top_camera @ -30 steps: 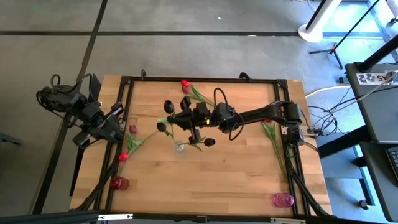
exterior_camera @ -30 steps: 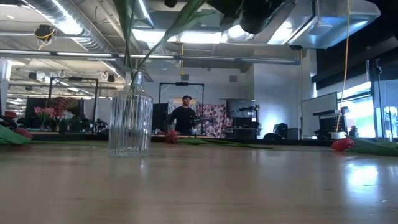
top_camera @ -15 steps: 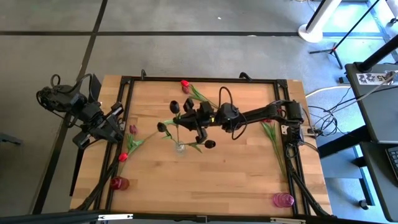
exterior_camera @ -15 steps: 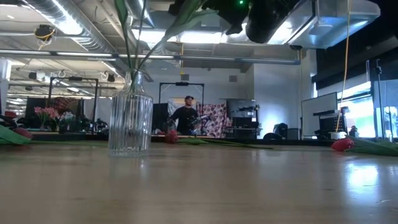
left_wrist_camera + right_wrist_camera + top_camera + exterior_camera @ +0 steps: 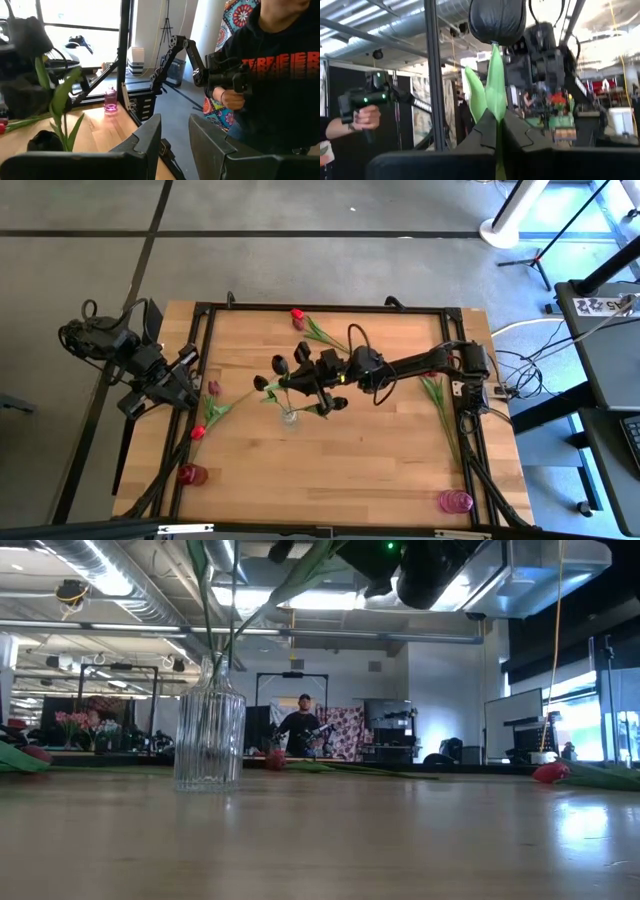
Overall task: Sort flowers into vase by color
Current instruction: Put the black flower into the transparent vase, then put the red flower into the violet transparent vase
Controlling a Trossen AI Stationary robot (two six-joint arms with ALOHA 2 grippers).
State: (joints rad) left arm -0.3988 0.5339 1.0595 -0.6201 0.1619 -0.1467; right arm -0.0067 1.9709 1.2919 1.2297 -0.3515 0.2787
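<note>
A clear ribbed glass vase (image 5: 289, 417) (image 5: 210, 735) stands mid-table with two dark maroon tulips in it. Their heads (image 5: 260, 383) (image 5: 337, 404) lean out over the rim. My right gripper (image 5: 303, 377) hovers just over the vase, shut on a third dark tulip (image 5: 280, 364) whose head (image 5: 497, 20) stands beyond the fingers. A red tulip (image 5: 297, 313) lies at the far edge. A mauve tulip (image 5: 213, 388) and a red one (image 5: 198, 432) lie on the left. My left gripper (image 5: 175, 135) waits open at the table's left edge (image 5: 160, 385). My right gripper pinches the dark tulip between its two fingers by the green stem and leaves (image 5: 496, 117), well below the head. The flower is lifted clear of the table, above the vase. Green stems (image 5: 235, 600) run down into the vase's neck; whether the held one is among them cannot be told.
A small red vase (image 5: 192, 474) stands at the near-left corner and a pink vase (image 5: 455, 501) at the near-right corner. More green-stemmed flowers (image 5: 437, 395) lie along the right edge. A black frame (image 5: 320, 307) rims the table. A person with a hand-held device (image 5: 230, 80) stands beyond the table.
My right gripper has tipped and eased toward the near edge over the vase. The held dark tulip's head has moved closer to the vase, and one more green stem now shows above the vase's neck in the low view. The left arm has kept still.
</note>
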